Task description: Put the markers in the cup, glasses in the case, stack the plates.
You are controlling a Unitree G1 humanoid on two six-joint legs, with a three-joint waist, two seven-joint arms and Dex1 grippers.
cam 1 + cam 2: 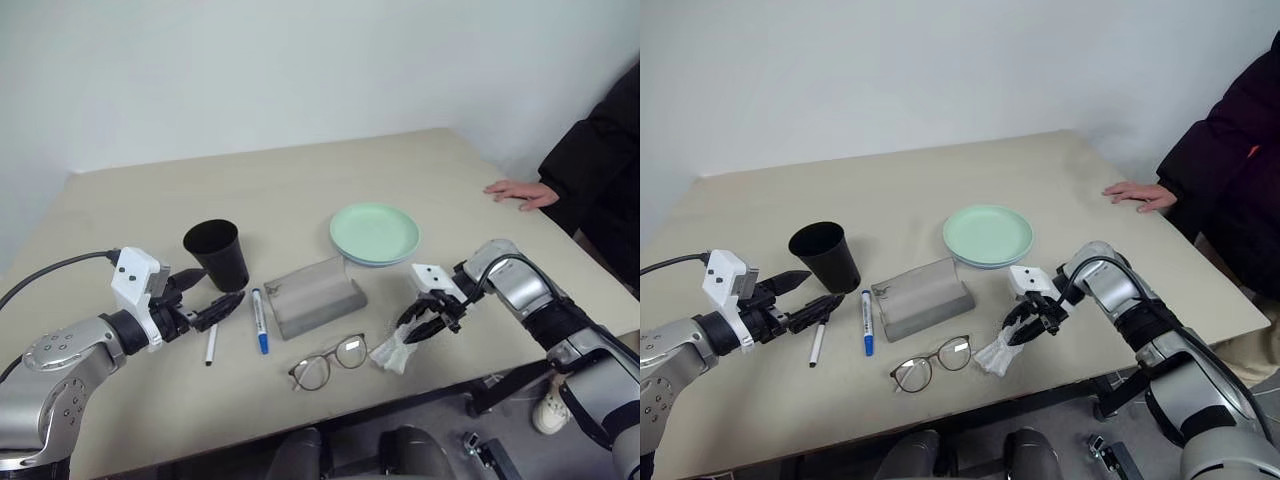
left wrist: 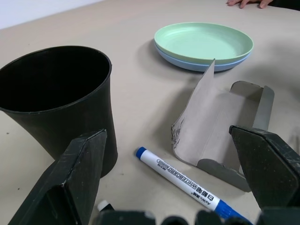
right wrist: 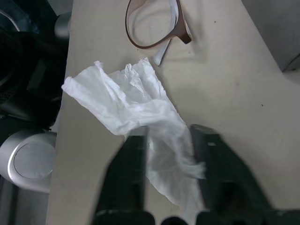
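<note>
The black cup (image 1: 216, 252) stands upright at the left. Just beside and below its base, my left gripper (image 1: 215, 288) is open over the black-capped marker (image 1: 211, 344). The blue-capped marker (image 1: 259, 320) lies between that one and the grey case (image 1: 315, 296), whose lid stands open. The glasses (image 1: 328, 362) lie folded near the front edge. The mint green plate (image 1: 374, 230) rests on the light blue plate (image 2: 197, 64). My right gripper (image 1: 418, 325) points down, its fingers closing around a crumpled white tissue (image 3: 126, 101) that still touches the table right of the glasses.
A person's hand (image 1: 522, 192) rests on the table's far right corner, with a dark sleeve behind it. The beige table (image 1: 250, 190) has bare room at the back. Its front edge runs close below the glasses and the tissue.
</note>
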